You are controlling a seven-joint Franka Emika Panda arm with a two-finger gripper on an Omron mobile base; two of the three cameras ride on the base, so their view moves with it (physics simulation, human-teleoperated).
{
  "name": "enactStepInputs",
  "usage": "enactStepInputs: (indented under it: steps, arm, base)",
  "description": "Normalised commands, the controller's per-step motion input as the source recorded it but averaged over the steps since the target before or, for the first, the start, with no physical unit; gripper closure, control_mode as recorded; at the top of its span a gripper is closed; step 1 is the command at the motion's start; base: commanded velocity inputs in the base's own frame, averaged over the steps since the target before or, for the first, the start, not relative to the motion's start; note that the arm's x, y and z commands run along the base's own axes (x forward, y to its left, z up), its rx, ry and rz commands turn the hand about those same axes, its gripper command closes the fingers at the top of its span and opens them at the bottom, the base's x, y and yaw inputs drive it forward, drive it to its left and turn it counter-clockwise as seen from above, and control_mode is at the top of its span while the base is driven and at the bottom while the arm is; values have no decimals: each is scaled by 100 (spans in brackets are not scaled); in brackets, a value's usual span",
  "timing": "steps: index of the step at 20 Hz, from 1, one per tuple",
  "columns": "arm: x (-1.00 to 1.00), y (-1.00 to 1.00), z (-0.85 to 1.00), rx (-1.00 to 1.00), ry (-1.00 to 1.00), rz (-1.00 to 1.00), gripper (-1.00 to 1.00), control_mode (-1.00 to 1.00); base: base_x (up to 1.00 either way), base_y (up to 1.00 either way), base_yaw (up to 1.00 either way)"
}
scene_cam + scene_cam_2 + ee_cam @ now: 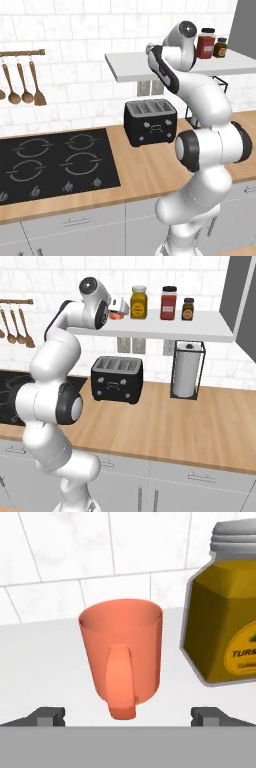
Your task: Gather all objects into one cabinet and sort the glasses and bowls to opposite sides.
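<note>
I am seeing a salmon-red mug (122, 657), a yellow turmeric jar (224, 617) wearing a grey lid, a white shelf (165, 330), white marbled tiles (75, 547), a black toaster (116, 379) and a wood-grain table (180, 426).

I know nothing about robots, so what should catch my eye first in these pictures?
The big white robot arm reaches up to a thin white wall shelf. Its open end effector faces a salmon-red cup, handle toward the camera, beside a yellow turmeric jar. On the wooden counter below stand a black toaster and a paper towel roll.
</note>
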Motion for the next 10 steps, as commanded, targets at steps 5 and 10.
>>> enactStepInputs:
  steps: [5,10]
  arm:
    - [16,-1,-24,0,0,0,-100,-100]
    - [27,0,-8,0,0,0,-100,-100]
  base:
    - [0,0,0]
    - [0,0,0]
